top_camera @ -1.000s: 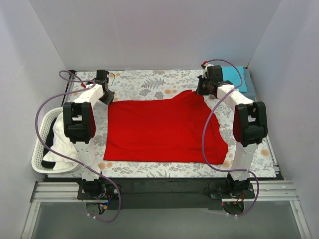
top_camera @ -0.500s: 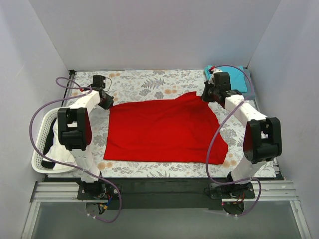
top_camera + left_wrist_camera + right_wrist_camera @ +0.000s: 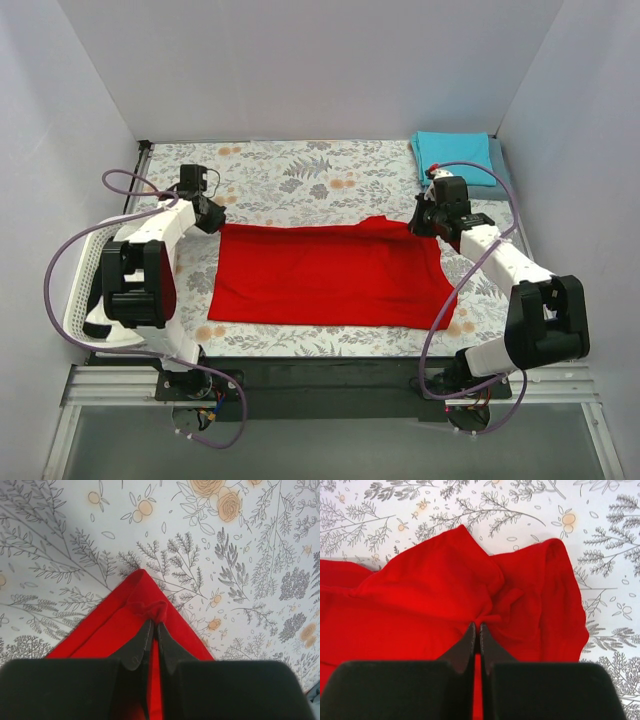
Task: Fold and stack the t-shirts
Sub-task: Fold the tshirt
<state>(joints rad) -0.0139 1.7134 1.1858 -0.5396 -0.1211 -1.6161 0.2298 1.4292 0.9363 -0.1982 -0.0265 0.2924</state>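
1. Both arms have drawn back toward 6 o'clock over the last second, dragging the far edge of the red t-shirt (image 3: pixel 325 275) with them. The cloth now spans less depth, and the right arm no longer covers the teal t-shirt (image 3: pixel 453 153).
2. A floral tablecloth (image 3: pixel 300 175) in grey and orange print covers the table. Plain white walls (image 3: pixel 320 70) close it in at 9, 12 and 3 o'clock.
3. The red t-shirt lies across the middle of the table. The teal one sits folded in the 1 o'clock corner on top of a grey-blue t-shirt (image 3: pixel 503 178), well apart from the red one.
4. A white lattice basket (image 3: pixel 85 280) hangs off the table edge at 8 o'clock.
5. The top view places the left gripper (image 3: pixel 207 215) at the shirt's 10 o'clock corner and the right gripper (image 3: pixel 420 218) at its 2 o'clock corner, but the jaws are too small to read there.
6. The left wrist view settles it: the left gripper (image 3: pixel 154 625) is pinched tight on a puckered red corner (image 3: pixel 140 595) over the tablecloth (image 3: pixel 240 555).
7. The right wrist view shows the right gripper (image 3: pixel 476 626) likewise clamped on bunched red cloth (image 3: pixel 420 600), with creases radiating from the pinch.
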